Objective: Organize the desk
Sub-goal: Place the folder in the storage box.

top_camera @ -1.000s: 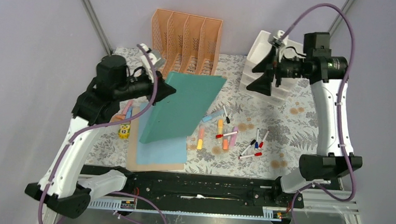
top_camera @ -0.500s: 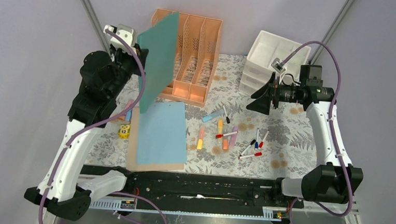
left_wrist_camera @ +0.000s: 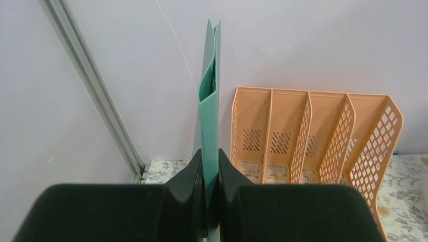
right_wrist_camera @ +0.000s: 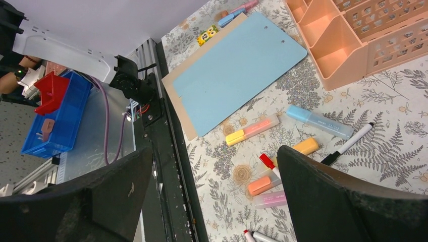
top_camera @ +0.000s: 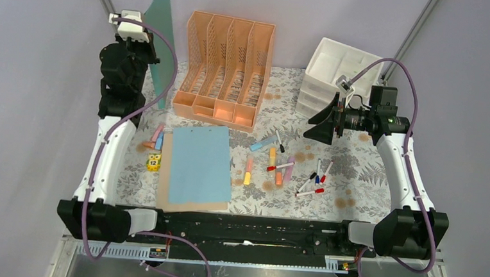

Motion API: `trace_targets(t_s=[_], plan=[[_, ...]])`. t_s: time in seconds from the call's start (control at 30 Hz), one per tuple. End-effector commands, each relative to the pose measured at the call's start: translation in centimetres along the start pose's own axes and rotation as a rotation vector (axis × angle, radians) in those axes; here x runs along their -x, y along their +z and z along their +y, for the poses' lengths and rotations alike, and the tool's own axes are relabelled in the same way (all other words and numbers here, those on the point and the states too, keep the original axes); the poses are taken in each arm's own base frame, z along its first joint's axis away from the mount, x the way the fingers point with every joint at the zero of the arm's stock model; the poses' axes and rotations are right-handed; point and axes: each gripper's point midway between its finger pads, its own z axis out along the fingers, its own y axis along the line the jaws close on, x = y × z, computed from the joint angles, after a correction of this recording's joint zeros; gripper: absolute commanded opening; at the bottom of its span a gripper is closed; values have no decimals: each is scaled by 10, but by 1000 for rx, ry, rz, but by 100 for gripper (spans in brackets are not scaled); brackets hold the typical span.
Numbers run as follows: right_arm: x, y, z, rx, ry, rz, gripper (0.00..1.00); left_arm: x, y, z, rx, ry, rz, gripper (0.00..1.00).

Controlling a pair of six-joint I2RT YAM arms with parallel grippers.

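Pinched thin between the jaws of the left gripper (left_wrist_camera: 211,169): a teal folder (left_wrist_camera: 208,111), upright on edge over the far-left corner of the desk (top_camera: 369,165), just left of the peach file rack (top_camera: 224,66) and outside its slots. Looks light and thin, yet floppy: upper edge bowed open in the wrist view, two leaves parting. Likely to sway or buckle if swung fast, and probably smooth enough to slide through a weak pinch. Best taken as here, mid-edge, both leaves together. For slotting, hold vertical, line up with a compartment, lower gently.

Right gripper (top_camera: 319,120) spread wide, holding nothing, hanging over the right half of the desk in front of the white drawer unit (top_camera: 333,70). On the cloth mid-desk: scattered highlighters (top_camera: 272,156) and markers (top_camera: 314,181), hard, round, apt to roll; take each across the barrel. Light-blue sheet (top_camera: 199,164) on a brown board toward the near-left corner, flat; take by a free edge.
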Motion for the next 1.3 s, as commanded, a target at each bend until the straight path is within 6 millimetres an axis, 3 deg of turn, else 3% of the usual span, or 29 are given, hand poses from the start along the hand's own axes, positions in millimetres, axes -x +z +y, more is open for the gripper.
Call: trace_targets(t_s=[0.0, 0.23, 0.3, 0.77, 1.03, 1.27], plan=[[9, -2, 7, 20, -41, -25, 100, 53, 18, -8, -105, -28, -225, 0], [8, -3, 5, 18, -35, -25, 100, 32, 39, -22, -188, -38, -208, 0], [9, -3, 4, 16, -35, -26, 100, 26, 46, -15, -181, -32, -205, 0], [8, -5, 1, 8, -26, -29, 100, -7, 97, -22, -301, -81, -235, 0], [7, -5, -2, 5, -15, -28, 100, -28, 114, -29, -372, -81, -268, 0], [9, -5, -9, -12, -9, -34, 100, -43, 118, -21, -396, -120, -336, 0]])
